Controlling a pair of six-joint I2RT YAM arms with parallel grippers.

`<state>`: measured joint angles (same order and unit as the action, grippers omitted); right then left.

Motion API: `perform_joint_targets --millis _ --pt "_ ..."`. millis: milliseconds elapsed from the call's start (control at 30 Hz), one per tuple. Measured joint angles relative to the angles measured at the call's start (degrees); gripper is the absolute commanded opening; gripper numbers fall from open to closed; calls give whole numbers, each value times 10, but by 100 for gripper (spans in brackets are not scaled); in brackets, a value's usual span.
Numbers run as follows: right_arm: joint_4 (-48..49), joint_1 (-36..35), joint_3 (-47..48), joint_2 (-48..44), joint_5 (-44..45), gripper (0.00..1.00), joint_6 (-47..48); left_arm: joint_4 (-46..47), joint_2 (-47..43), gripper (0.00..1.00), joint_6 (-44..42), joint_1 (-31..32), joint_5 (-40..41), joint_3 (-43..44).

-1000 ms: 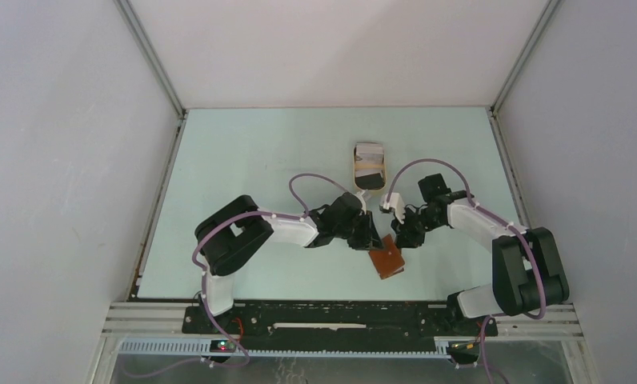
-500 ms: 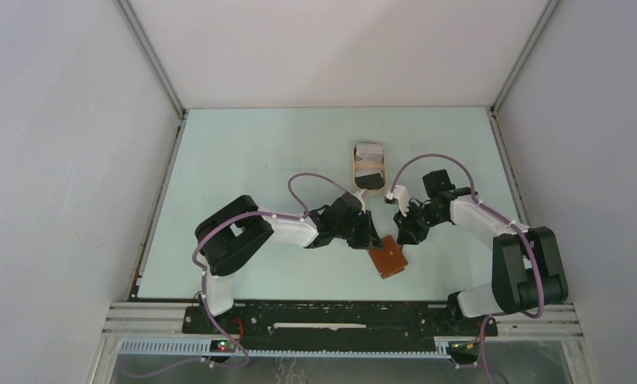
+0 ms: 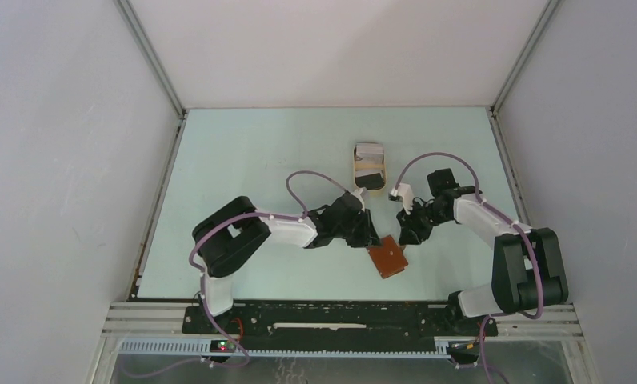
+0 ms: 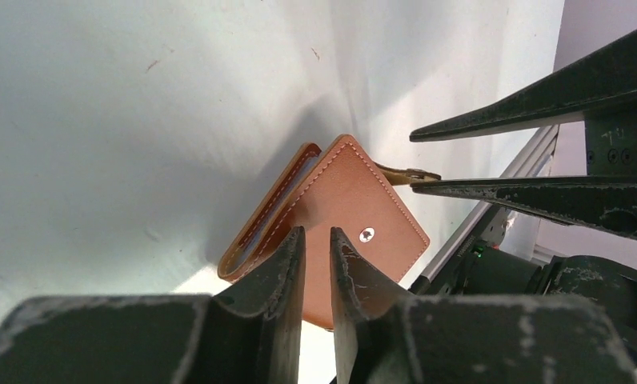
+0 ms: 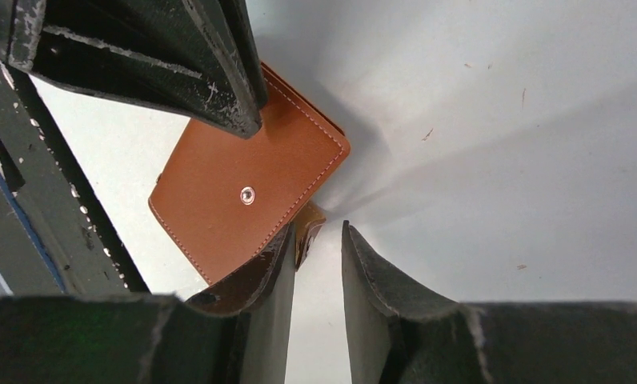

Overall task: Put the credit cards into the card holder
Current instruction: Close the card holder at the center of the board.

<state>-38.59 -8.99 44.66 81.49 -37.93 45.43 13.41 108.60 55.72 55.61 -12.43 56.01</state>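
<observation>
The card holder is a closed reddish-brown wallet with a small metal snap, lying flat in front of both arms. My left gripper sits over its far left corner, jaws a narrow gap apart, with only the leather face showing between them. My right gripper is open at the holder's side. The small strap tab lies against its left finger, not pinched. A pale blue edge shows inside the fold. The other credit cards lie in the tan tray farther back.
The tray stands just behind the two grippers on the pale green table. Grey walls close in the left, right and far sides. A black rail with the arm bases runs along the near edge.
My right gripper's jaws have widened and its wrist has drawn slightly back and to the right. The left gripper and the card holder have stayed put.
</observation>
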Motion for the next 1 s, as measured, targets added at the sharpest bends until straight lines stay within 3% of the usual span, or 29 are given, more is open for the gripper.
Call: perform_joint_targets --millis 233,433,700,833,933,1000 --pt "-29 11 17 -3 -17 35 -10 -16 -12 23 -23 4 25 0" --pt "-44 11 25 -3 -20 29 -23 -26 -41 23 -69 16 58 0" --pt "-53 12 29 -3 -16 31 -38 43 -157 24 -170 39 94 -52" --pt "-71 14 41 -13 -37 37 -30 88 -182 23 -208 41 87 -80" --pt "-80 15 41 -55 -64 51 -8 110 -181 21 -221 40 76 -94" --pt "-86 15 38 -95 -87 52 28 123 -178 16 -228 41 72 -100"
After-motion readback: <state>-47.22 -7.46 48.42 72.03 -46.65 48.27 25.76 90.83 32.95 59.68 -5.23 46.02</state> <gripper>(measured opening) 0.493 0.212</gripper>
